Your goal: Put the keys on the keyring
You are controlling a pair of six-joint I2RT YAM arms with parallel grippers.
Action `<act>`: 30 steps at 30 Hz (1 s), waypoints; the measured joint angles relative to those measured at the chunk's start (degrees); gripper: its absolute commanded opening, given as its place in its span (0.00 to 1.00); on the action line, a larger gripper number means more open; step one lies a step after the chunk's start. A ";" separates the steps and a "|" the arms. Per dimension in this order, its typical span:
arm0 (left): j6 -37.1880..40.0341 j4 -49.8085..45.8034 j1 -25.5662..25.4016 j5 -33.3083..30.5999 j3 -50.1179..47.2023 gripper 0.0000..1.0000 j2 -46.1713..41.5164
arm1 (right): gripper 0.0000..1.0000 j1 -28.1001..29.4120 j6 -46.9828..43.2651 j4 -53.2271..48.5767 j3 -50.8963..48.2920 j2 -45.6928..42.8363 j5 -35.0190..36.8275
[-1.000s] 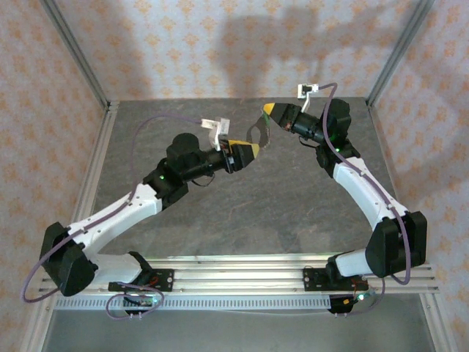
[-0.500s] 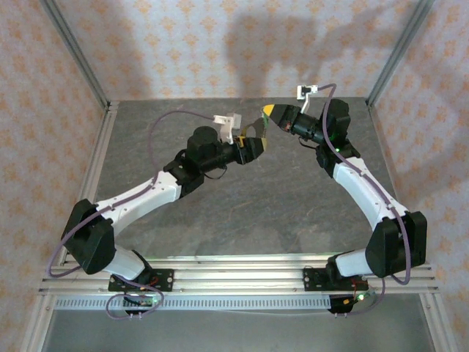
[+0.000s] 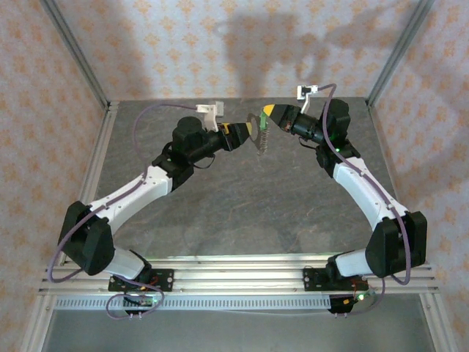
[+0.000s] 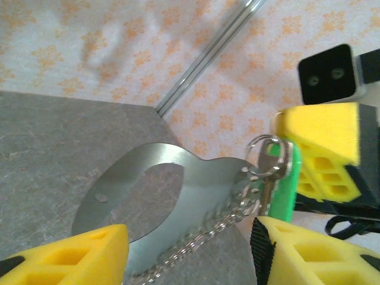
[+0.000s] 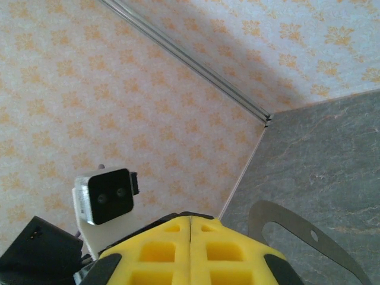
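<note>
Left wrist: green key (image 4: 285, 190) hangs upright, long axis vertical.

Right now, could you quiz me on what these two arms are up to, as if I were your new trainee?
1. True or false: the left arm's fingers and the right arm's fingers are both shut.
2. The key sits right beside the right arm's fingers. What colour is its head? A red, B green, C blue.
3. Name the thing that stands between the left arm's fingers.
Key: 1 false, the left arm's fingers stand apart; 2 B; 3 the silvery metal plate with an oval hole.
</note>
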 measured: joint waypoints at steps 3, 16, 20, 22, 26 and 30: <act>1.51 -0.70 0.00 0.35 -0.46 0.58 -1.73 | 0.00 0.00 0.17 -0.02 0.00 0.00 0.00; 11.10 -5.66 -8.13 -8.48 -5.29 0.58 -5.25 | 0.00 1.20 1.46 -0.02 0.98 0.00 2.51; 12.11 -4.81 -10.64 -13.81 -5.79 0.58 -4.50 | 0.00 2.71 1.77 -0.04 1.03 0.00 4.59; 12.26 -4.22 -11.06 -16.33 -5.81 0.59 -3.69 | 0.00 3.34 1.75 -0.04 1.05 0.00 5.05; 12.39 -3.26 -11.04 -21.35 -6.56 0.59 -3.41 | 0.00 3.82 0.98 -1.36 1.25 -0.31 5.53; 12.13 -3.23 -10.38 -23.37 -7.50 0.61 -4.74 | 0.00 3.76 -1.27 -3.98 1.64 -1.31 5.53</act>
